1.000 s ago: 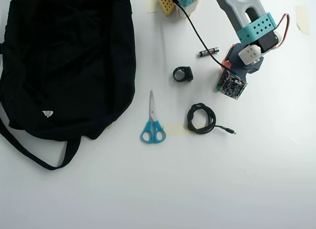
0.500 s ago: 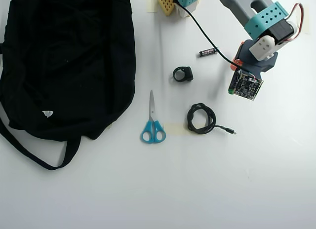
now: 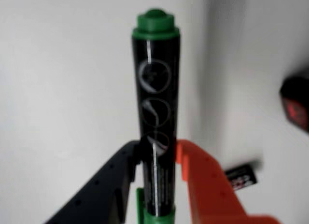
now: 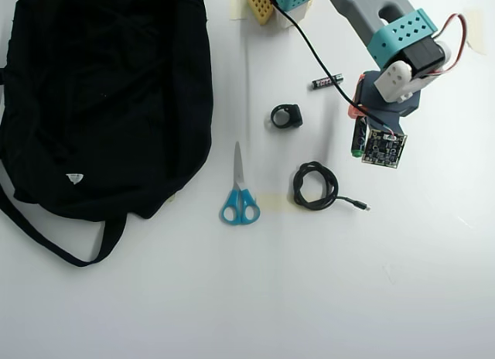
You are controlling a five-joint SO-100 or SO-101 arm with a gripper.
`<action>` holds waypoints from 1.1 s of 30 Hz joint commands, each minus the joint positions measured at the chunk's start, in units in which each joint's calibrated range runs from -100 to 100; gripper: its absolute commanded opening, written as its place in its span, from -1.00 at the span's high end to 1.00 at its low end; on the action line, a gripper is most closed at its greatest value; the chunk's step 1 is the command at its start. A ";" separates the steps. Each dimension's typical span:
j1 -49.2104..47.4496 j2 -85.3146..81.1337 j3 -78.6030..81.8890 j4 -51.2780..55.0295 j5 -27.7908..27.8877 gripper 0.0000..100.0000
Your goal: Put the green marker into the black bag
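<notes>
The gripper (image 3: pixel 155 185) is clamping the marker (image 3: pixel 155 113) between a black finger (image 3: pixel 104 190) and an orange finger (image 3: pixel 205 185), as the wrist view shows. The marker's dark barrel with pale round markings is reaching up the middle of that view, ending in a small green end, and green is also showing at the bottom between the fingers. In the overhead view the marker (image 4: pixel 357 137) is sitting under the arm's wrist at the upper right of the worktop (image 4: pixel 309 297), just beside a small circuit board (image 4: pixel 383 147). The bag (image 4: pixel 100 96) is lying well apart at the left, its strap (image 4: pixel 46 239) trailing below. Between them are lying a battery (image 4: pixel 326 81), a wristwatch (image 4: pixel 286 116), scissors (image 4: pixel 239 193) and a coiled cable (image 4: pixel 315 186).
</notes>
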 commanded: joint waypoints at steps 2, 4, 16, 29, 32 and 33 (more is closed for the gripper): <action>1.79 -3.62 -0.73 -0.29 2.73 0.96; 2.31 -5.36 0.80 -1.24 3.62 0.96; 4.56 -18.14 16.52 -10.37 4.82 0.96; 7.62 -38.89 35.39 -12.35 4.88 0.96; 8.15 -43.54 39.25 -12.35 6.13 0.96; 8.45 -45.03 40.15 -12.35 6.55 0.96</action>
